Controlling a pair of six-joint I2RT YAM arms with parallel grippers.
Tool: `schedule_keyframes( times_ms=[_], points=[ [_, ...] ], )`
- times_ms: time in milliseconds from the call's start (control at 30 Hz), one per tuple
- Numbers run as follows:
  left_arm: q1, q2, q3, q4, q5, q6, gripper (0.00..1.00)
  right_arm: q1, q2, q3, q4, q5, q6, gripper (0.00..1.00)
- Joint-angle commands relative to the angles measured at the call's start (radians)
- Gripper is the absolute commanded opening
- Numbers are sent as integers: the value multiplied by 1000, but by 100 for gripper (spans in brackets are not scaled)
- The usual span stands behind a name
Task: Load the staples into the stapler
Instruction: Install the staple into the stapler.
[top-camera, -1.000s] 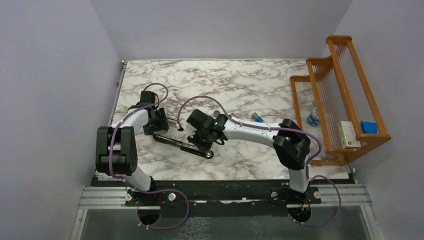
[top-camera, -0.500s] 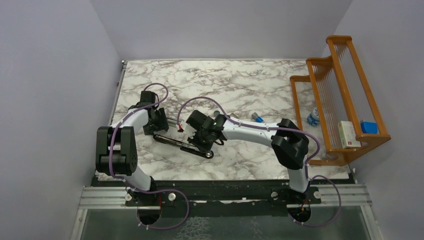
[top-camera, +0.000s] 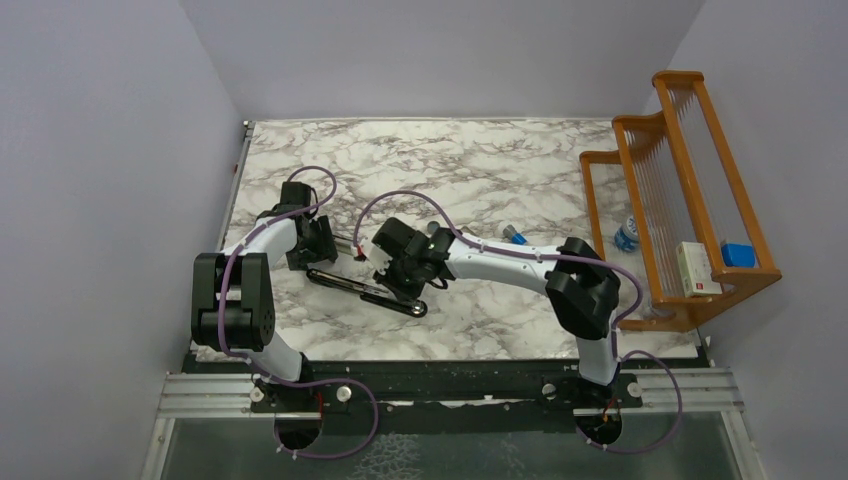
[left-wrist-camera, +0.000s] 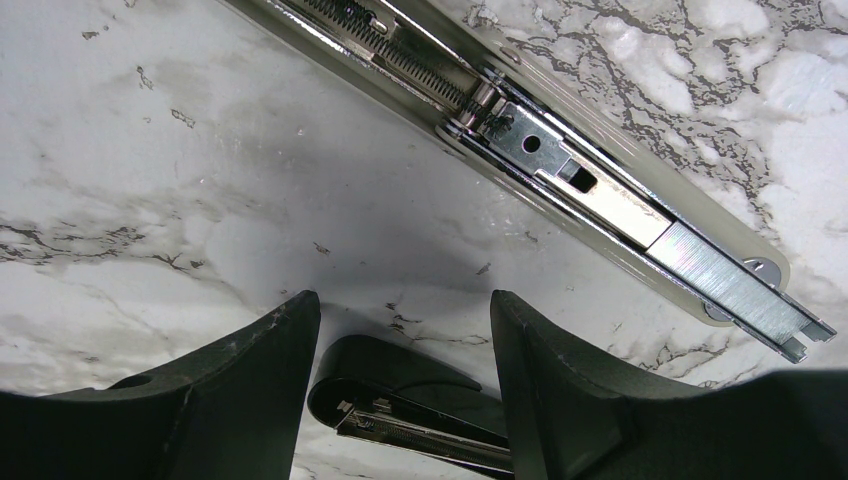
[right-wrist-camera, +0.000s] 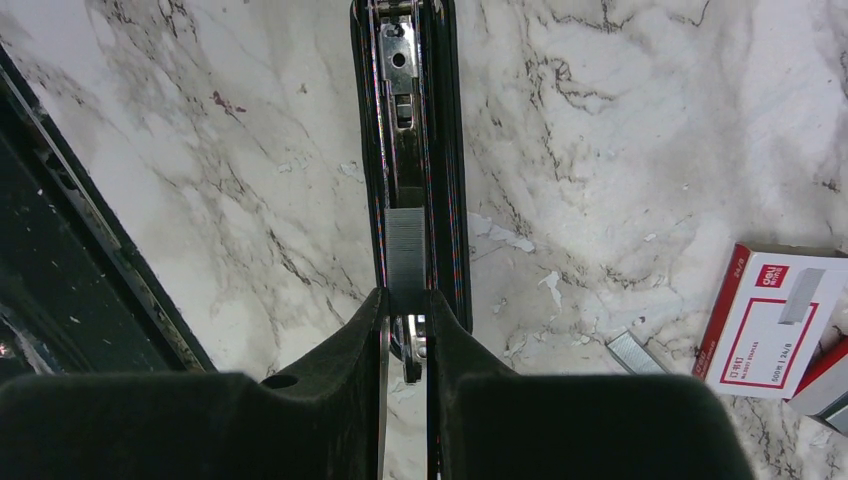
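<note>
The black stapler (top-camera: 350, 284) lies opened flat on the marble table (top-camera: 480, 170). In the left wrist view a second, grey stapler's metal magazine (left-wrist-camera: 520, 140) faces up, with a silvery strip of staples (left-wrist-camera: 720, 280) at the channel's end. My right gripper (right-wrist-camera: 406, 295) is shut on the near end of another strip of staples (right-wrist-camera: 405, 245), which lies in the channel of the black stapler (right-wrist-camera: 447, 150). My left gripper (left-wrist-camera: 405, 310) is part open, with the rounded black end of the stapler (left-wrist-camera: 390, 375) between its fingers. From above, the left gripper (top-camera: 320, 258) is at the stapler's left end and the right gripper (top-camera: 398, 283) is over its right part.
A white-and-red staple box (right-wrist-camera: 770, 320) and a loose strip (right-wrist-camera: 635, 352) lie right of the stapler. A small blue-and-white cylinder (top-camera: 515, 236) sits behind the right arm. A wooden rack (top-camera: 690, 200) at the table's right edge holds a white box (top-camera: 697, 268) and a blue item (top-camera: 737, 254).
</note>
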Motion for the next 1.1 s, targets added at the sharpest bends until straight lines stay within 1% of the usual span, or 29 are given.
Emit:
schedule_keyframes(
  times_ms=[0, 367, 1067],
  points=[
    [0, 8, 37, -13, -20, -1, 66, 0, -39, 7, 35, 8, -3, 18],
    [-1, 7, 40, -13, -20, -1, 67, 2, 4, 36, -7, 26, -3, 18],
    [-1, 13, 40, -14, -21, 0, 66, 1, 32, 40, -39, 29, 1, 18]
  ],
)
